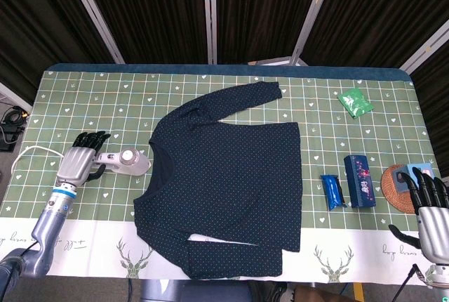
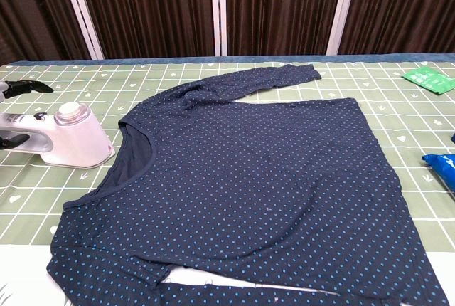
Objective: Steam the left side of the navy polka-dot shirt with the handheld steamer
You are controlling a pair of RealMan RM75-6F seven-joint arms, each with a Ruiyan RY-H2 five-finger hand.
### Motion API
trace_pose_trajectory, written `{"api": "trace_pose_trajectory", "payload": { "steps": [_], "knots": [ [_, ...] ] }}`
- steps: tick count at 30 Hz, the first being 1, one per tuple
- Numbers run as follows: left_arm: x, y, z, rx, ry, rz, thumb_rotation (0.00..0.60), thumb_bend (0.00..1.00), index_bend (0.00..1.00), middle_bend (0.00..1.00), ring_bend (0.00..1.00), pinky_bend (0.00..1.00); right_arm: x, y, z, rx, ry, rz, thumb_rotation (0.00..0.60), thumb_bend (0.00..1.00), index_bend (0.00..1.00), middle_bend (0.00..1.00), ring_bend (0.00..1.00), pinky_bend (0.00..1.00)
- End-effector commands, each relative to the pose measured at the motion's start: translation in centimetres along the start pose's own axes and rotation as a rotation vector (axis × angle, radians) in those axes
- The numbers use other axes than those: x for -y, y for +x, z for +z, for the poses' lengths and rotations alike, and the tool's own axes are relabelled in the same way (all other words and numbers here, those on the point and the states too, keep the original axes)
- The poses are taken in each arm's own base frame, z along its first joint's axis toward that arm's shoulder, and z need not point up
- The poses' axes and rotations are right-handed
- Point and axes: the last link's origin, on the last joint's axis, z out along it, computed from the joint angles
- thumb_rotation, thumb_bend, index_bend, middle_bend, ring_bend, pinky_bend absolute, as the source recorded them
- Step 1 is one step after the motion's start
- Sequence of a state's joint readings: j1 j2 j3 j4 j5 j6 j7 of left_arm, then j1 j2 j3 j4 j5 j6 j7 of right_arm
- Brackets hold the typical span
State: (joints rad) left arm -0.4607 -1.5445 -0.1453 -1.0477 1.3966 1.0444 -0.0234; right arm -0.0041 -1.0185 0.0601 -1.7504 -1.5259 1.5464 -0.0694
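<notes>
The navy polka-dot shirt (image 1: 226,175) lies flat in the middle of the worktop (image 1: 91,91), neckline toward the robot's left, one sleeve stretched toward the far edge and the other folded along the near edge. Just beside the neckline sits the white handheld steamer (image 1: 125,161), its round head nearest the shirt and its handle pointing away, with a white cord (image 1: 31,153) looping off to the left. The left hand (image 1: 79,158) is over the steamer's handle, dark fingers still open, not yet closed around it; the chest view shows only fingertips (image 2: 28,86) at the frame edge beside the steamer body. The right hand (image 1: 428,207) hovers at the near right corner, fingers apart and holding nothing. Near it lie a woven coaster (image 1: 394,188) carrying a small blue box (image 1: 407,175), a dark blue carton (image 1: 358,180), a blue packet (image 1: 332,191) and, farther back, a green packet (image 1: 353,102).
</notes>
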Motion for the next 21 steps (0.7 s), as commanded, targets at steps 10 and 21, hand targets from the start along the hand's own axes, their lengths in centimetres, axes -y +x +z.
{"api": "trace_pose_trajectory", "payload": {
  "steps": [10, 21],
  "knots": [
    [0.0, -0.7, 2.2, 0.018, 0.035, 0.008, 0.600, 0.42, 0.12, 0.07, 0.09, 0.07, 0.0, -0.3, 0.2, 0.014, -0.004, -0.005, 0.600, 0.00, 0.00, 0.00, 0.00, 0.00],
    [-0.5, -1.0, 3.5, 0.014, 0.039, -0.031, 0.600, 0.45, 0.14, 0.08, 0.09, 0.07, 0.1, -0.6, 0.4, 0.024, -0.007, -0.012, 0.600, 0.00, 0.00, 0.00, 0.00, 0.00]
  ]
}}
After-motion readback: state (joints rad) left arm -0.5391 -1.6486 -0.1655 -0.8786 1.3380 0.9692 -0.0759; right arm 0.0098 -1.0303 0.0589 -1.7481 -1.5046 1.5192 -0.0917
